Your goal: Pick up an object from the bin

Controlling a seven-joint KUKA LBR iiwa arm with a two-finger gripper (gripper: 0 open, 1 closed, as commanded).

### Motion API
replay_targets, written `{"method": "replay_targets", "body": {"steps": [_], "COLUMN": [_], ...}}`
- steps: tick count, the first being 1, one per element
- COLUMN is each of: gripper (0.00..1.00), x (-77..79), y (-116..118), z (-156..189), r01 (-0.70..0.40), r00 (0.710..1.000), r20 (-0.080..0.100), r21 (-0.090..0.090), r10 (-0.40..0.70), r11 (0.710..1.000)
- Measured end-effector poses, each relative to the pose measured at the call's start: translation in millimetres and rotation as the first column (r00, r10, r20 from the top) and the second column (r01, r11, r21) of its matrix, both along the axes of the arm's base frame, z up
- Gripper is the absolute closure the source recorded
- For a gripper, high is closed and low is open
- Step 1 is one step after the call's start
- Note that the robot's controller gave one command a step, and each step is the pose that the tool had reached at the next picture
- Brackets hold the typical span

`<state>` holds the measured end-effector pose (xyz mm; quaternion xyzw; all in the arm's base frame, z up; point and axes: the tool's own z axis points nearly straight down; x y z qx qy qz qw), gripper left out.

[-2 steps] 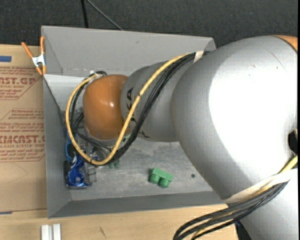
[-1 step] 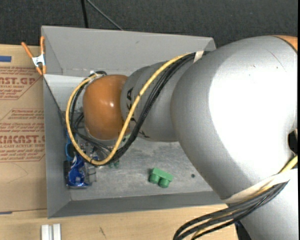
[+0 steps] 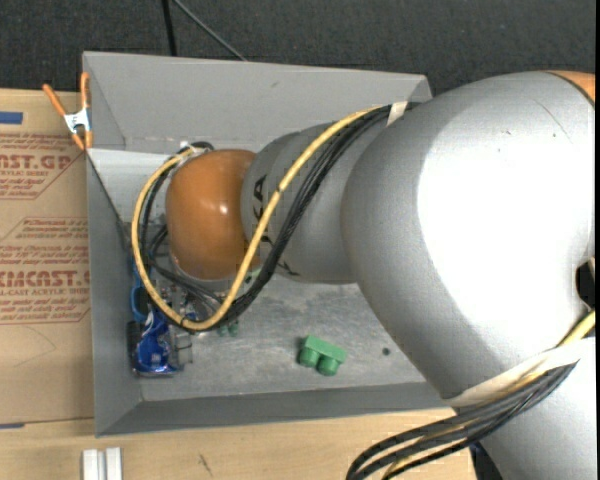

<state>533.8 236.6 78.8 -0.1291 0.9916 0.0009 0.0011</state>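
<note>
1. The grey metal bin (image 3: 280,98) has a dark surface (image 3: 400,18) beyond its far wall.
2. The claw (image 3: 177,318) is low in the bin's near left corner, just beside a blue thing (image 3: 150,348). Whether it is released or clenched cannot be told.
3. A green block (image 3: 322,354) lies apart on the bin floor.

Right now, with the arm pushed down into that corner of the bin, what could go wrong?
1. The gripper sits low, close to the bin's left wall; it may scrape or bump the wall.
2. The blue thing beside it lies tucked into the corner, so a grab could slip or only nudge it.
3. The cables loop out near that wall and might snag.
</note>
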Motion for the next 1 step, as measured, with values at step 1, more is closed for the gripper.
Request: {"method": "replay_targets", "body": {"steps": [1], "gripper": [1.0], "x": [-13.8], "y": [0.5], "z": [123.1], "r01": [-0.004], "r00": [1.0], "r20": [0.007], "r21": [0.002], "r10": [0.004], "r11": [1.0]}}
